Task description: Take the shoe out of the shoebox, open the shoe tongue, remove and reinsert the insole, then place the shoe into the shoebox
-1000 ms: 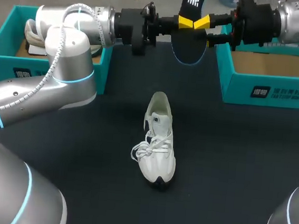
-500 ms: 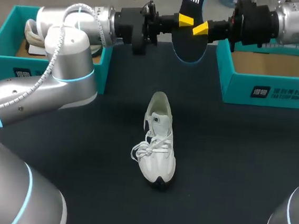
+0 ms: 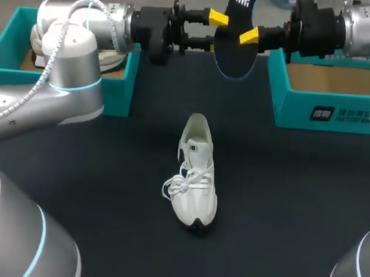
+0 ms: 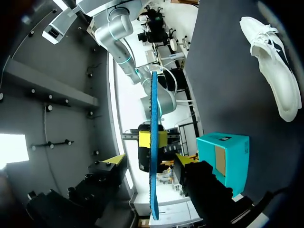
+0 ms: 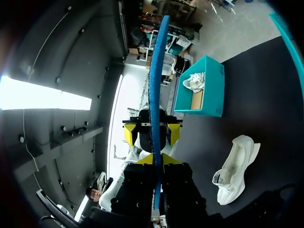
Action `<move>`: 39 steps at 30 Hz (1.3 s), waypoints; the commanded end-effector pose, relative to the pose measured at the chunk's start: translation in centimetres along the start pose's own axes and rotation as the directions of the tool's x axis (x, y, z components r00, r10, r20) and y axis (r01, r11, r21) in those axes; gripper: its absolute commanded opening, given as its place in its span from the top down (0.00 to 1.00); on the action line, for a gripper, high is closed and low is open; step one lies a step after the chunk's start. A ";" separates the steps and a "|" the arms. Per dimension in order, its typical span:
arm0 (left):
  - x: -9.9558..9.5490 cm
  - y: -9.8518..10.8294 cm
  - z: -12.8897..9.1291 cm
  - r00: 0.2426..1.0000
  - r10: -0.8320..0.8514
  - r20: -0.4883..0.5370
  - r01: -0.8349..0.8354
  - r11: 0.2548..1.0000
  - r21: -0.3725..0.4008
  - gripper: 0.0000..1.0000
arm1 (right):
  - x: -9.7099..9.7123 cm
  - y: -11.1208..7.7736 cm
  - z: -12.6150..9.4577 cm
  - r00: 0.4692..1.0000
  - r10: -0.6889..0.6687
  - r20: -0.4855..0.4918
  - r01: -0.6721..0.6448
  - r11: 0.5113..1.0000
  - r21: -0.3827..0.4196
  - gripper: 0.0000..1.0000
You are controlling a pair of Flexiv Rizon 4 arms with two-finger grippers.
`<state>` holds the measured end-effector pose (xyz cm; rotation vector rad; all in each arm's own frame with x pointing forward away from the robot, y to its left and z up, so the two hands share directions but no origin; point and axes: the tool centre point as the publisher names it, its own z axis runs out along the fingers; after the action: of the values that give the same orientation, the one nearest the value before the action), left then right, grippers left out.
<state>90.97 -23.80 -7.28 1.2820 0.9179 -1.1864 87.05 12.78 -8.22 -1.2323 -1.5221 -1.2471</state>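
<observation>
A dark insole (image 3: 237,42) with a blue edge hangs upright above the table's far side. My right gripper (image 3: 248,36) is shut on it; in the right wrist view the insole (image 5: 155,90) runs edge-on between its own yellow tips (image 5: 156,159). My left gripper (image 3: 214,31) stands open just left of the insole, its fingers apart on either side without touching. In the left wrist view the insole (image 4: 153,161) stands ahead of that open gripper (image 4: 148,161). The white shoe (image 3: 196,173) lies on the black table mid-view, toe toward the front.
A teal shoebox (image 3: 59,84) at the back left holds another white shoe (image 3: 43,41). A second teal shoebox (image 3: 333,100) at the back right shows a bare cardboard floor. Black tabletop (image 3: 284,200) surrounds the shoe.
My right gripper shut on the insole. My left gripper then opened, let the insole go and drew back a little to the left. The shoe has not moved.
</observation>
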 end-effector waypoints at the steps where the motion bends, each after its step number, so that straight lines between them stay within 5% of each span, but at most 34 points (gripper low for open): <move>1: -0.2 -0.4 -3.5 1.000 0.003 -0.026 -0.002 0.999 0.046 0.00 | 0.1 0.2 0.0 1.000 -0.015 0.011 0.016 1.000 -0.008 1.00; 11: 0.9 -0.4 -10.0 0.991 0.038 -0.130 -0.009 0.975 0.220 0.00 | 0.2 0.8 -0.2 0.998 -0.048 0.028 0.049 0.999 -0.017 1.00; 21: 1.6 -0.5 -13.2 0.967 0.026 -0.252 0.060 0.943 0.327 0.00 | 0.6 1.2 -0.1 0.997 -0.067 0.047 0.068 0.997 -0.030 1.00; 29: 3.3 -1.3 -15.6 0.937 0.015 -0.350 0.118 0.927 0.355 0.00 | 0.5 1.9 0.5 0.987 -0.156 0.047 0.159 0.986 -0.056 1.00; 39: 4.7 -1.6 -18.0 0.890 0.005 -0.457 0.176 0.919 0.353 0.00 | 1.2 3.7 2.5 0.905 -0.414 0.101 0.422 0.902 -0.088 1.00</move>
<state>92.26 -6.73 -14.60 1.8890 1.1138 -1.1927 90.04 14.47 -6.91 -1.0519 -1.8553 -1.5916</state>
